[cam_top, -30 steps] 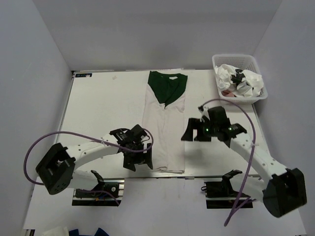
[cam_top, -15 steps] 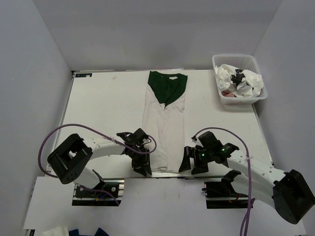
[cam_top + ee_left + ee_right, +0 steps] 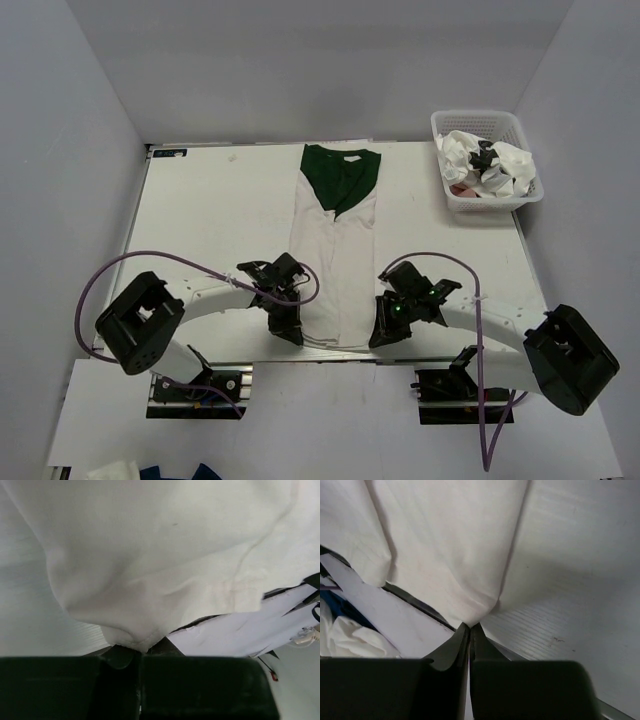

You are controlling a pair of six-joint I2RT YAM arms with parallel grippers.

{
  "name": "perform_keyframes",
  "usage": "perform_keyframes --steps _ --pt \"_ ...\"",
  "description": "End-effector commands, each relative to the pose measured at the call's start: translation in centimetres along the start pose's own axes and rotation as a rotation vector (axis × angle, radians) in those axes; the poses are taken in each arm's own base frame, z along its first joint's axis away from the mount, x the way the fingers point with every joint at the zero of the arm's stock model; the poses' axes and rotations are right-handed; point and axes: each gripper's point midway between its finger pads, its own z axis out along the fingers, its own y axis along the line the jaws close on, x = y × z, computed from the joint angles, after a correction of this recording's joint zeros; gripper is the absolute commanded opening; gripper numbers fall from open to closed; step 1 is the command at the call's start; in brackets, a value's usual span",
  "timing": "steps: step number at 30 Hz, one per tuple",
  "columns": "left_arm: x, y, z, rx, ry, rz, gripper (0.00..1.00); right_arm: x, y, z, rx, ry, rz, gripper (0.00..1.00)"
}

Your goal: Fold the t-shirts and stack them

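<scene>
A t-shirt [image 3: 335, 255], pale with a dark green collar end, lies folded into a long strip down the middle of the table. My left gripper [image 3: 291, 330] is at its near left corner, shut on the hem; in the left wrist view the pale cloth [image 3: 165, 555] bunches down into the left gripper [image 3: 137, 652]. My right gripper [image 3: 379, 335] is at the near right corner. In the right wrist view the right gripper [image 3: 470, 626] pinches the tip of the t-shirt [image 3: 450, 545]. More crumpled white t-shirts [image 3: 495, 165] lie in the basket.
A white lattice basket [image 3: 482, 206] stands at the far right corner. The table's near edge [image 3: 400, 360] runs close by both grippers, with the arm bases below it. Grey walls close in the left, back and right sides.
The right arm came down and back toward the near edge. Each gripper went from open to shut on a near corner of the t-shirt's hem.
</scene>
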Motion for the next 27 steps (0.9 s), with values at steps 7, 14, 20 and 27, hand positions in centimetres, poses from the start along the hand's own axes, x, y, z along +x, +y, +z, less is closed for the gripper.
perform_keyframes --steps 7,14,20,27 --pt "-4.4 -3.9 -5.2 0.010 -0.195 0.107 0.00 -6.7 4.3 -3.3 0.003 -0.233 -0.103 0.00" --pt "-10.6 -3.8 -8.3 -0.166 -0.301 -0.008 0.00 -14.1 7.1 -6.6 0.091 -0.449 -0.085 0.00" --pt "-18.3 -5.3 -10.3 -0.136 -0.357 -0.013 0.00 -21.3 6.9 -8.6 0.211 -0.585 -0.067 0.00" --pt "-26.4 -7.7 -12.7 -0.112 -0.439 0.080 0.00 -28.2 7.5 -10.9 0.240 -0.714 -0.055 0.00"
